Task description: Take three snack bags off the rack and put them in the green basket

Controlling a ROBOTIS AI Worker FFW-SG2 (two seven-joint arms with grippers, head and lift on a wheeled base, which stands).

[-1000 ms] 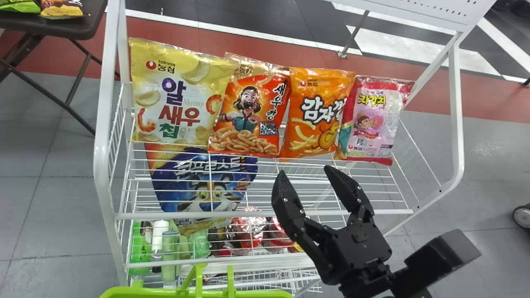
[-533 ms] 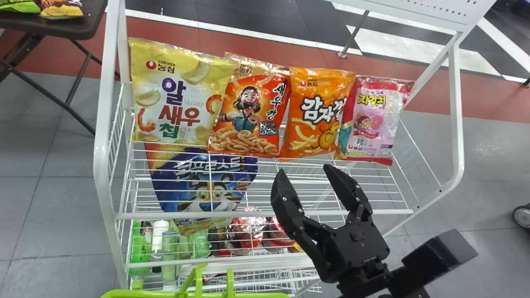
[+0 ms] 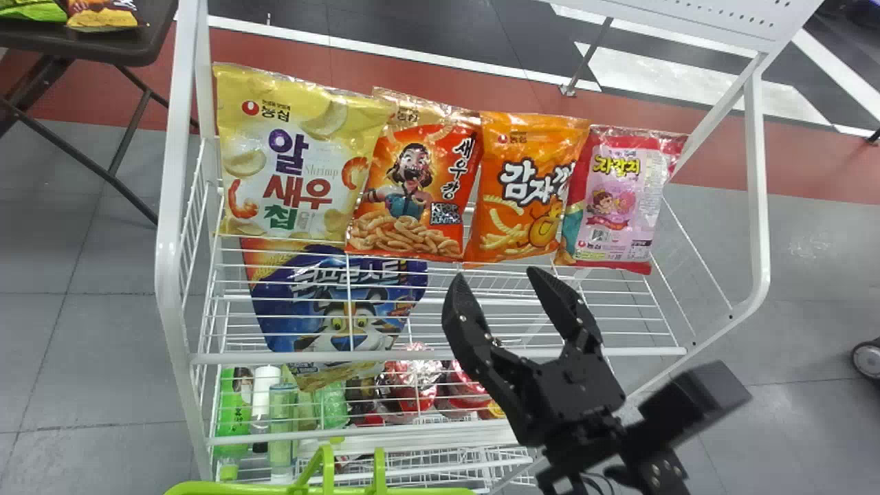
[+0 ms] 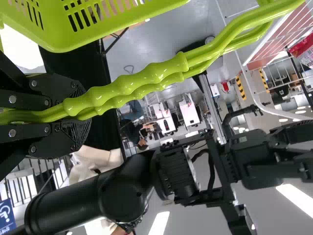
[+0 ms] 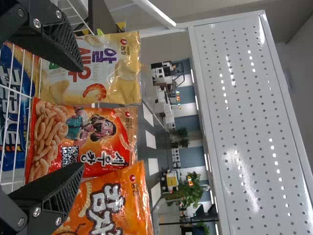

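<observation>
White wire rack (image 3: 167,261): biggest item, mid head view. All four upper snack bags sit on its top shelf, side by side, tilted, fronts facing the robot.
Dark table (image 3: 155,49): beyond the rack's left side, small bags (image 3: 100,16) on it.
Green basket (image 3: 227,488): bottom edge of head view, near side of the rack, handles (image 4: 146,82) up.
Left gripper (image 4: 84,116): pinching the basket handles between its two fingers.
Right gripper (image 3: 496,273): fingers spread wide, nothing between them. In head view it's over the near part of the rack, tips just below the orange bag. Its wrist view has the red-orange bag lined up with the gap, beyond the tips. Not holding a bag.
Yellow bag (image 3: 302,165): left end of row, biggest of the four.
Blue bag (image 3: 344,302): lower, under the yellow one, seen through the wires.
Red-orange bag (image 3: 412,179): second from left, edge against yellow.
Orange bag (image 3: 526,196): third, near the red-orange one, overlapping the next.
Pink bag (image 3: 615,199): right end, red borders.
Red packs (image 3: 412,385): lower down in the rack, behind wires.
Green bottle (image 3: 232,412), white bottle (image 3: 264,388): left of the packs, just beside each other.
</observation>
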